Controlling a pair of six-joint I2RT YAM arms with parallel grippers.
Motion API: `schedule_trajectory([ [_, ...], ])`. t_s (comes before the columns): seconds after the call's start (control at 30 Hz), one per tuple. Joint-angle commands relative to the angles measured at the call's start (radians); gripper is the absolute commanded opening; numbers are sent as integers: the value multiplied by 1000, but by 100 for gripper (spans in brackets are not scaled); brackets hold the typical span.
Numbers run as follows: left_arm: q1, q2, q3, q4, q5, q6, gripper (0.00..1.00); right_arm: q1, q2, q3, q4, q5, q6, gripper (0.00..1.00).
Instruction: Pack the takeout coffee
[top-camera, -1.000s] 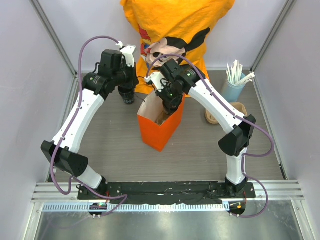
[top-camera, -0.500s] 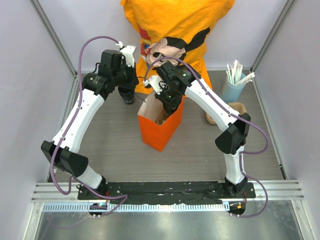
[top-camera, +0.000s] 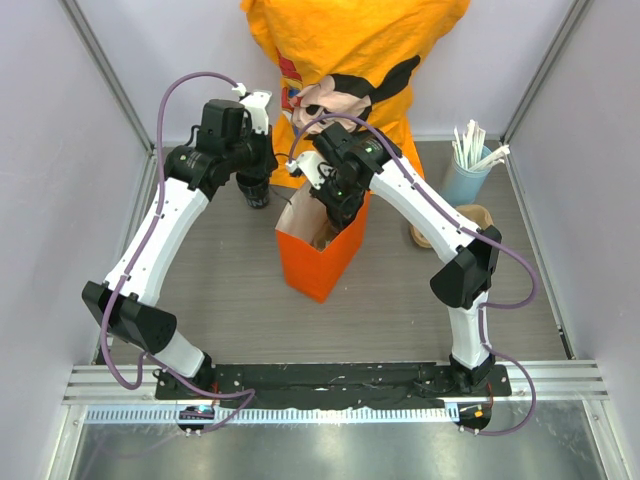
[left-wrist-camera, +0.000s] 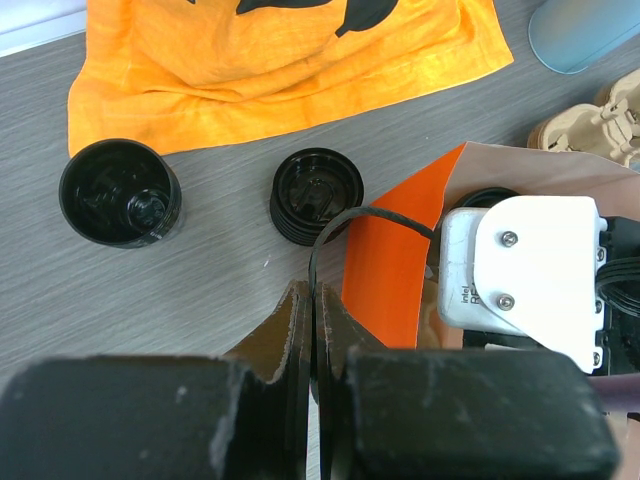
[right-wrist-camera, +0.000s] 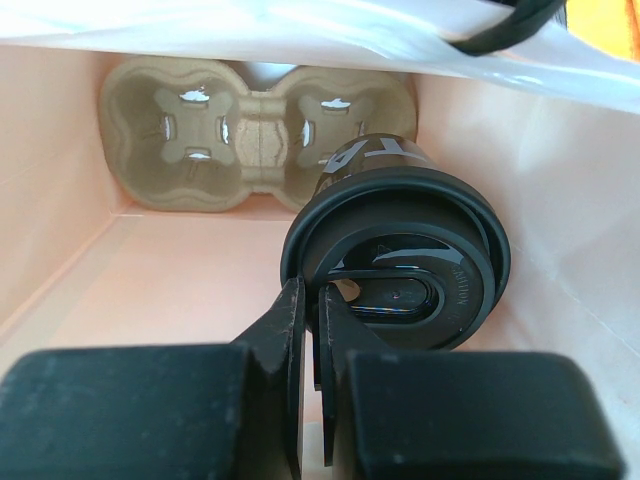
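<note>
Jaws of right gripper (right-wrist-camera: 312, 330) nipped tight on lid rim of takeout coffee (right-wrist-camera: 400, 260), down inside orange paper bag (top-camera: 318, 265).
Cup upright, over one end of pulp cup carrier (right-wrist-camera: 250, 135) on bag floor; seated or not, cannot tell. Jaws of left gripper (left-wrist-camera: 312, 320) pressed together on bag's handle, thin black loop arching from between them. On tabletop (left-wrist-camera: 230, 270) beyond: open black cup (left-wrist-camera: 120, 192) and short black lid stack (left-wrist-camera: 317, 195), set apart.

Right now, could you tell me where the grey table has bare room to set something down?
Free: the table between the orange paper bag and the arm bases. Crowded: behind it by the open black cup and orange cloth, and around the blue stirrer cup.
</note>
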Motion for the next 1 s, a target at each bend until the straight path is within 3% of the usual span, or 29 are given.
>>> schedule_trajectory([
  [0.0,3,-13,4,16,9,-6,0,6,-1,39,-9,15,-18,1],
  [0.97,3,-13,4,14,26,-5,0,2,5,15,45,-14,-38,1],
])
